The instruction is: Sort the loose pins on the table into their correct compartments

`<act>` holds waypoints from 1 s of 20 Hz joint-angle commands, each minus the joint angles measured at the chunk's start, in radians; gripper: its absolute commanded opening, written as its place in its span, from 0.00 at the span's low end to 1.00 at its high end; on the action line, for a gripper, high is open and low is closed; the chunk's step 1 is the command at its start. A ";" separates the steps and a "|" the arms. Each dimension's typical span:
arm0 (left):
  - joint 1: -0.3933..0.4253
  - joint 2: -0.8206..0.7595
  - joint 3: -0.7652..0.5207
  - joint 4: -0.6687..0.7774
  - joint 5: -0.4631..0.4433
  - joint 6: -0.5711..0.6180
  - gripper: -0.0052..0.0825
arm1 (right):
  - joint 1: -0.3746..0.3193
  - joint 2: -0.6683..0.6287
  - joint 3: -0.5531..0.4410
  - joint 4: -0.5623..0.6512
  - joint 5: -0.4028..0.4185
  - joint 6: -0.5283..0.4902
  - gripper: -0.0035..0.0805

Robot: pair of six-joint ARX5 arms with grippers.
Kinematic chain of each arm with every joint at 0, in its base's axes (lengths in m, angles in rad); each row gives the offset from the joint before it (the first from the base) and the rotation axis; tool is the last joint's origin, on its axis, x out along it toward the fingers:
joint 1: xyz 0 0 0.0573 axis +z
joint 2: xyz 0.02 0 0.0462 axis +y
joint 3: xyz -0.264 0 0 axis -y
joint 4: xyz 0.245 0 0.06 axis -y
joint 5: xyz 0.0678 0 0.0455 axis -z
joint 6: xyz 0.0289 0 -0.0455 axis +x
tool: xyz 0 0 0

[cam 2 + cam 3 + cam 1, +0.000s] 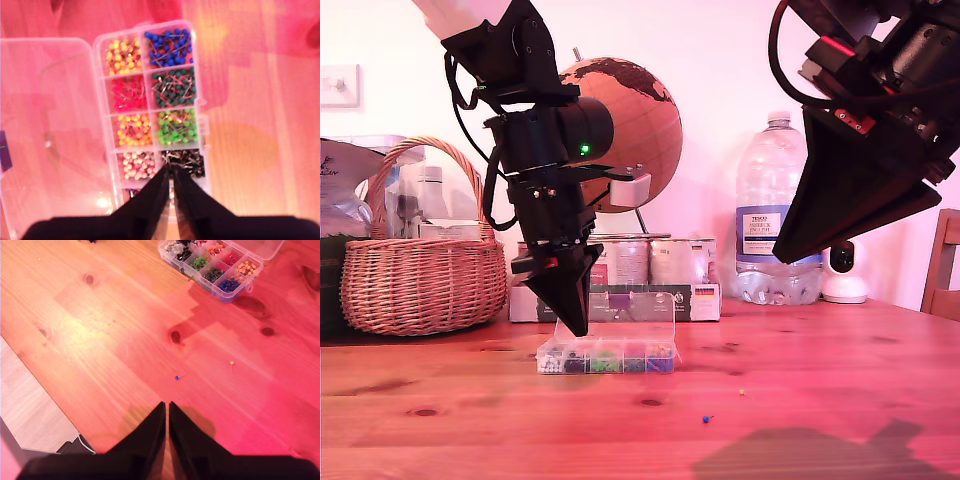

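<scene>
My second gripper (166,412), jaws nearly closed and empty, hangs high over the table (100,340) and nearer the loose blue pin (176,377), which lies ahead of its tips, than my first gripper (171,175), narrow over the compartments (150,100).

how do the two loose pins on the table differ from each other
The blue-headed pin has a dark blue head; the yellow-headed pin has a pale yellow-orange one. The yellow-headed pin lies nearer the pin box than the blue-headed pin, which is closer to my second gripper. Both are tiny, lie flat on the table, and are untouched by either gripper.
</scene>
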 commanded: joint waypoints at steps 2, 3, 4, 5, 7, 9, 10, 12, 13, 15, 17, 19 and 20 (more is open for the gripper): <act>-0.005 0.043 0.001 0.000 0.005 0.004 0.04 | -0.003 0.003 0.010 0.008 -0.007 0.000 0.03; -0.005 0.043 0.001 0.000 0.005 0.004 0.04 | -0.003 0.003 0.010 0.007 -0.006 0.000 0.03; -0.005 0.043 0.001 0.000 0.007 0.004 0.05 | -0.003 0.003 0.010 0.007 -0.006 0.000 0.03; -0.005 0.043 0.001 0.000 0.013 0.005 0.06 | -0.003 0.003 0.010 0.007 -0.006 0.000 0.03; -0.005 0.043 0.001 0.002 0.016 0.005 0.09 | -0.003 0.003 0.010 0.007 -0.006 0.000 0.03; -0.005 0.043 0.001 0.000 0.016 0.004 0.09 | -0.003 0.003 0.010 0.006 -0.007 0.000 0.03; -0.005 0.043 0.001 0.000 0.016 0.004 0.09 | -0.003 0.003 0.010 0.006 -0.007 0.000 0.03; -0.005 0.043 0.001 0.001 0.016 0.004 0.09 | -0.003 0.003 0.010 0.006 -0.007 0.000 0.03; -0.005 0.043 0.001 0.001 0.016 0.004 0.09 | -0.003 0.003 0.010 0.004 -0.007 0.000 0.03; -0.005 0.043 0.001 0.000 0.016 0.004 0.09 | -0.003 0.003 0.010 0.002 -0.007 0.000 0.03; -0.004 0.043 0.001 -0.002 0.014 0.004 0.09 | -0.003 0.003 0.010 0.002 -0.007 0.000 0.03; -0.004 0.043 0.001 -0.003 0.007 0.004 0.09 | -0.003 0.003 0.010 0.002 -0.007 0.000 0.03; -0.004 0.043 0.001 -0.003 0.006 0.004 0.09 | -0.003 0.003 0.010 0.002 -0.007 0.000 0.03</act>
